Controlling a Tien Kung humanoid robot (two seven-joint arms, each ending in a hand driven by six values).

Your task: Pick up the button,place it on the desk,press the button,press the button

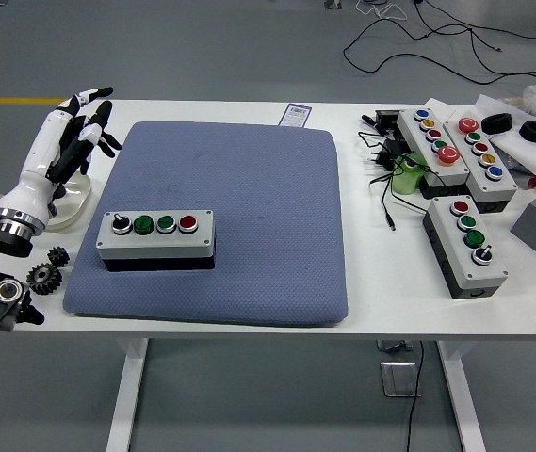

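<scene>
Left hand point(72, 132) is raised at the upper left of the frame, fingers spread and holding nothing; the button box point(155, 235) lies alone on the blue mat point(249, 188), left of centre; two gears point(49, 268) sit at the mat's left edge; more button boxes point(465, 245) crowd the surface point(390, 282) at right.

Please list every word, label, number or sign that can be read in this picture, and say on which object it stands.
No text can be read.
Small card at the blue mat's far edge: it carries print, but too small and blurred to read.
Button box on the mat: no visible lettering.
Three button boxes on the right of the table: no legible labels.
The left hand, open and raised at the left: no markings visible.
</scene>
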